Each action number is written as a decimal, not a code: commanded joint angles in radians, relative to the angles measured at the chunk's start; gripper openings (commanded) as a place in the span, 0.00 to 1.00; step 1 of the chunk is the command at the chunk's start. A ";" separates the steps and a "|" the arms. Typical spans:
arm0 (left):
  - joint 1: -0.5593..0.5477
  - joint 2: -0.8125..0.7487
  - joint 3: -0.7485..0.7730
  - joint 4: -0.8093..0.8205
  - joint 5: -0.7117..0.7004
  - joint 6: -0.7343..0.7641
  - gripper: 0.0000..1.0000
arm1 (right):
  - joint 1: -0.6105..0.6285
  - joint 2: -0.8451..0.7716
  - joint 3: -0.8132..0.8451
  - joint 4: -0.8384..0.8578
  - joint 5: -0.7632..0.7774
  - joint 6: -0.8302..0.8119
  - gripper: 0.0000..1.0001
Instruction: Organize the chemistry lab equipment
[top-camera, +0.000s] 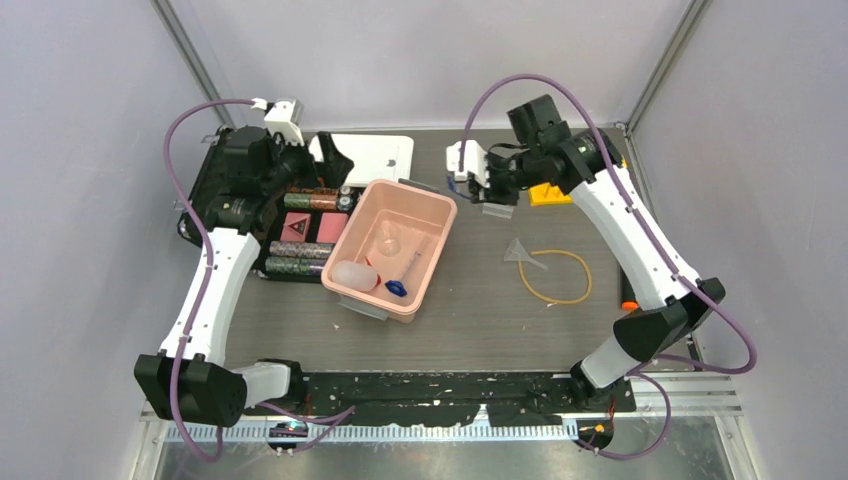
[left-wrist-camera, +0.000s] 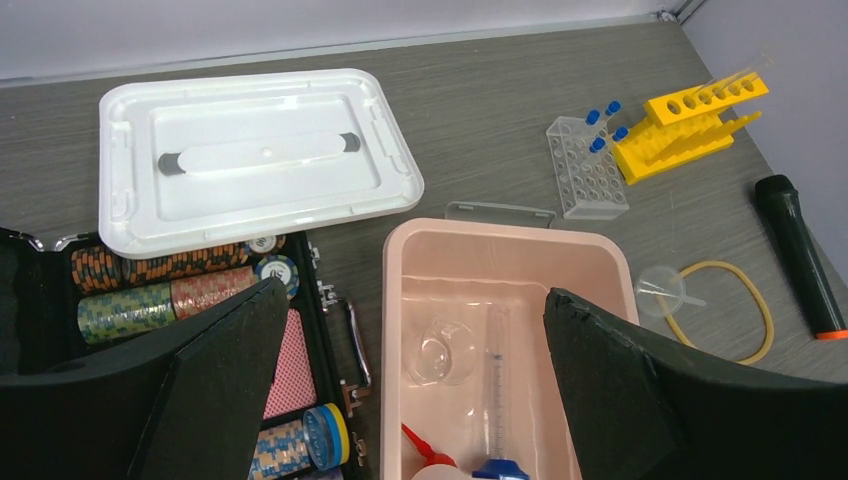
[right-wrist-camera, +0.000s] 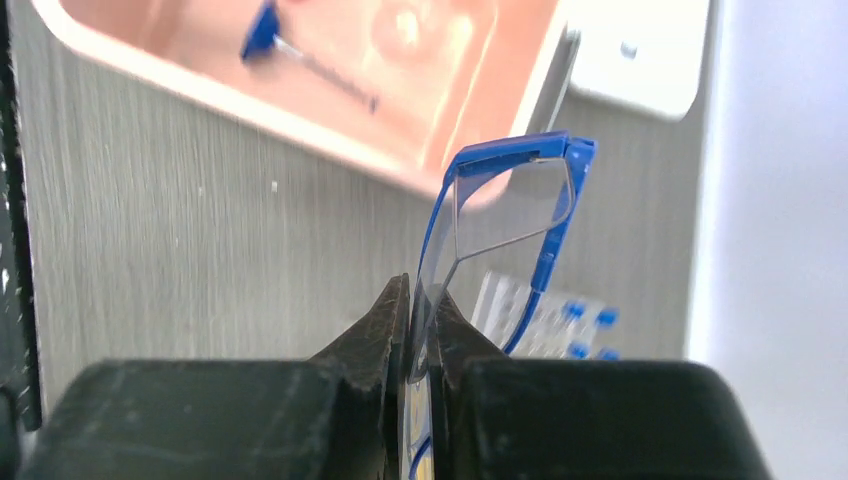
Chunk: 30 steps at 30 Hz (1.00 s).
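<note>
Off the pink tub's far-right corner, blue safety glasses were clamped aloft in the right gripper; the left gripper was held spread wide over the chip case left of the tub.

**Table layout, seen from above**

Tub at centre, with the squeeze bottle in its near-left corner. Lid is behind the tub and the chip case just beside it on the left. Tube tray is behind-right of the tub, and the tube rack sits just right of the tray. Funnel is right of the tub, at the left edge of the tubing loop. Safety glasses are up in the right gripper, over the tray.
</note>
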 joint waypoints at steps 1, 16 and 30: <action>-0.004 -0.002 0.020 0.051 -0.012 -0.022 1.00 | 0.186 0.096 0.121 0.060 -0.043 0.032 0.07; 0.031 -0.038 -0.023 0.022 -0.037 -0.008 1.00 | 0.411 0.468 0.139 0.162 0.079 -0.204 0.10; 0.045 -0.025 0.031 -0.007 -0.040 0.032 1.00 | 0.289 0.345 0.399 0.012 -0.049 0.203 0.65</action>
